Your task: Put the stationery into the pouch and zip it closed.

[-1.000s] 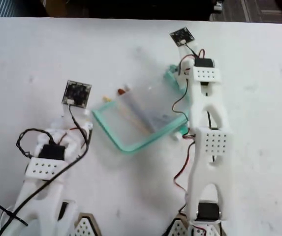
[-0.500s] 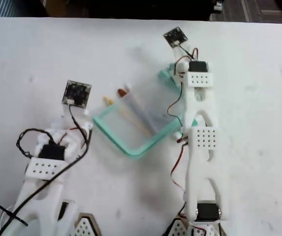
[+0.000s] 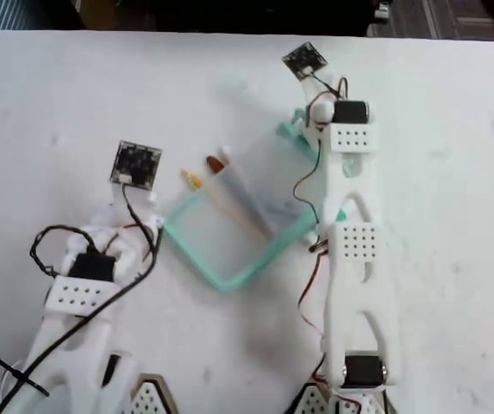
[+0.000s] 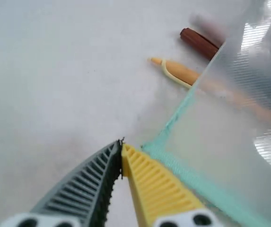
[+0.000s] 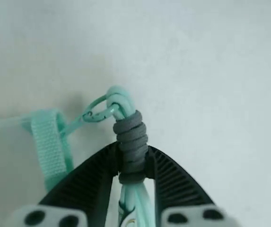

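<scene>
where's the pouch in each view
High view: pouch at centre, lying askew.
Left wrist view: its clear wall and teal corner beside the yellow jaw.
Right wrist view: its teal tab, with the zip cord in the jaws.
Shared landmark: the teal trim.

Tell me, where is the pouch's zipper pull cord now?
In the right wrist view, the zipper pull cord sits clamped between the jaws of the right gripper, beside the pouch's far right corner.
</scene>
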Robot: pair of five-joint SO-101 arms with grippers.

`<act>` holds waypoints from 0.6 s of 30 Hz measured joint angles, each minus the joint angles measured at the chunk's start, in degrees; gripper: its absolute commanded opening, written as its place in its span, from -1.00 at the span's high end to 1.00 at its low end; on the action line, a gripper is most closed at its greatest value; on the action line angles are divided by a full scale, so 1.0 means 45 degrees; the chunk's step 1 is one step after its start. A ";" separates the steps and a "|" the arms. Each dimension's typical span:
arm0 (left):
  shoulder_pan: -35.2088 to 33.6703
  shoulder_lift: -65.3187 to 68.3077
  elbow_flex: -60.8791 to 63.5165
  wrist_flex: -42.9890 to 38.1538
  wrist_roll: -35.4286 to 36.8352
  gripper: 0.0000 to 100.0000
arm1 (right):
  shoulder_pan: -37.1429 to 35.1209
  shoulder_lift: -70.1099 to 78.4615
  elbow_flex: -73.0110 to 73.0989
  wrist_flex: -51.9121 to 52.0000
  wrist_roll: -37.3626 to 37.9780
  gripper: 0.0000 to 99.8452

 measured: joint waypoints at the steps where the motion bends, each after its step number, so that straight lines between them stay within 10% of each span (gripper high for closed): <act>1: 0.0156 0.0000 0.0000 0.0000 0.0000 0.95 | -0.0020 -0.0352 0.0000 0.0352 0.0000 0.97; 18: 0.0703 -0.0195 -0.0781 0.1582 0.0000 0.63 | -0.1270 -0.6642 0.0000 0.3243 -0.2032 0.97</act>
